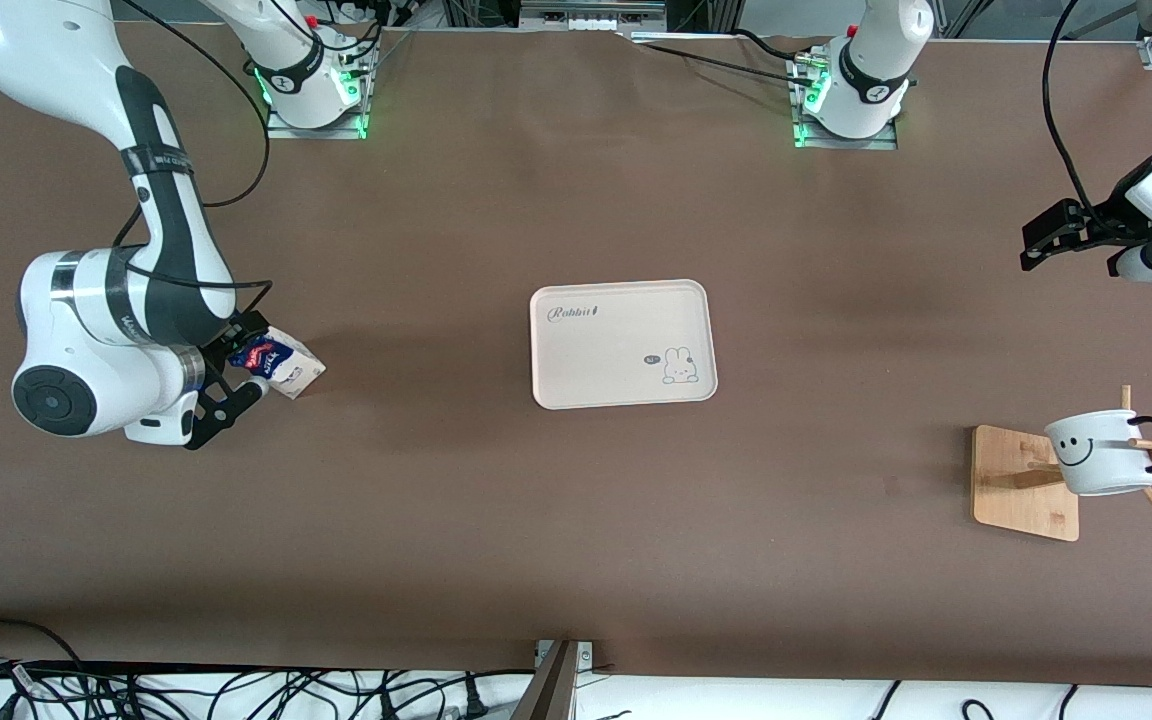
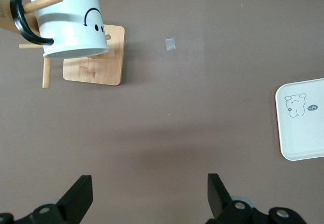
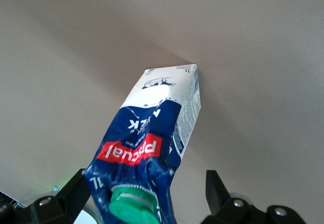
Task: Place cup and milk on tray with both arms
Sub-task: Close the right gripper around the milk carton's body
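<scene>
The milk (image 1: 281,362), a dark blue and white carton with a green cap, stands on the table toward the right arm's end. My right gripper (image 1: 244,365) is open around its top. In the right wrist view the milk (image 3: 157,133) sits between the fingers of the right gripper (image 3: 145,183), with a gap on one side. The cup (image 1: 1101,452), white with a smiley face, hangs on a wooden rack peg toward the left arm's end. My left gripper (image 1: 1044,240) hovers open over bare table with nothing in it. The left wrist view shows the cup (image 2: 71,24) and the left gripper (image 2: 149,186). The cream tray (image 1: 596,350) lies mid-table, with its edge in the left wrist view as tray (image 2: 304,138).
The wooden rack base (image 1: 1021,485) lies under the cup, nearer the front camera than the left gripper; its pegs stick out sideways. The rack base (image 2: 96,67) also shows in the left wrist view. Cables (image 1: 236,690) run along the table's front edge.
</scene>
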Motion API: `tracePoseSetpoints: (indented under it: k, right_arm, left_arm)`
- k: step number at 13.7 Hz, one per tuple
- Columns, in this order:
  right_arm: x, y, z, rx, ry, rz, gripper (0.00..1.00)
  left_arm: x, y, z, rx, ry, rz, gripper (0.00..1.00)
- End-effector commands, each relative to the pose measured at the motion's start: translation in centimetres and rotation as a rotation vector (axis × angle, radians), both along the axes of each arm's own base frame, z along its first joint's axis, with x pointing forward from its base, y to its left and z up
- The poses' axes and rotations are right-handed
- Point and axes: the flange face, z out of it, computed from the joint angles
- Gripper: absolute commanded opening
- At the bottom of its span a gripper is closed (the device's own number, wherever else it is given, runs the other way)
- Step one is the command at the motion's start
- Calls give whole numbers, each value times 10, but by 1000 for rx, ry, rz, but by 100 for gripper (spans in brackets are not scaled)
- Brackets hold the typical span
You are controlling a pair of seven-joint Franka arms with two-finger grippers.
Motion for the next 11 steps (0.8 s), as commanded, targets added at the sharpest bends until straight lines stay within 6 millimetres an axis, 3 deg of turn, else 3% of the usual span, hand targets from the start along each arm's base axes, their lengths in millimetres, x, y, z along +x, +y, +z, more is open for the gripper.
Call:
tracePoseSetpoints:
  k: [1, 6, 7, 8, 9, 11]
  right_arm:
    - [-2, -6, -2, 24, 3, 13, 100]
    - [-3, -4, 2, 27, 5, 13, 100]
    - [-3, -4, 1, 27, 10, 14, 73]
    - [-4, -3, 1, 32, 16, 18, 30]
    - [-5, 0, 0, 31, 22, 20, 2]
    - [-5, 1, 1, 28, 20, 4, 0]
  left_arm:
    - [1, 1, 5, -28, 4, -4, 100]
    - [1, 1, 4, -28, 5, -4, 100]
    - [1, 1, 5, -28, 4, -4, 100]
    - [1, 1, 4, -28, 5, -4, 100]
    - [1, 1, 5, -28, 4, -4, 100]
    - [1, 1, 5, -28, 4, -4, 100]
